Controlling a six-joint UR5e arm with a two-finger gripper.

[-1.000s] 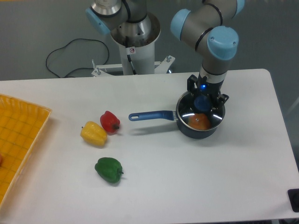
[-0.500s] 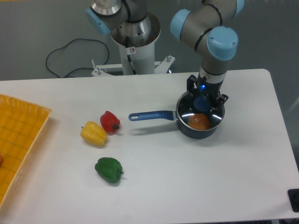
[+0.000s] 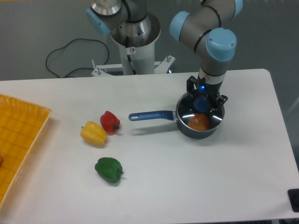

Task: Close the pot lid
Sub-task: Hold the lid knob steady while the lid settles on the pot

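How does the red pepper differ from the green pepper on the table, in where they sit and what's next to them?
The small red bell pepper sits farther back, touching or nearly touching the yellow bell pepper; the dark green bell pepper sits alone, nearer the front edge. The red one is closer to the long blue pot handle; the green one is farther from it. The green one looks slightly bigger. Both lie loose on the white table.

The arm reaches down — gripper (image 3: 202, 100) vertical, its jaws partly open.
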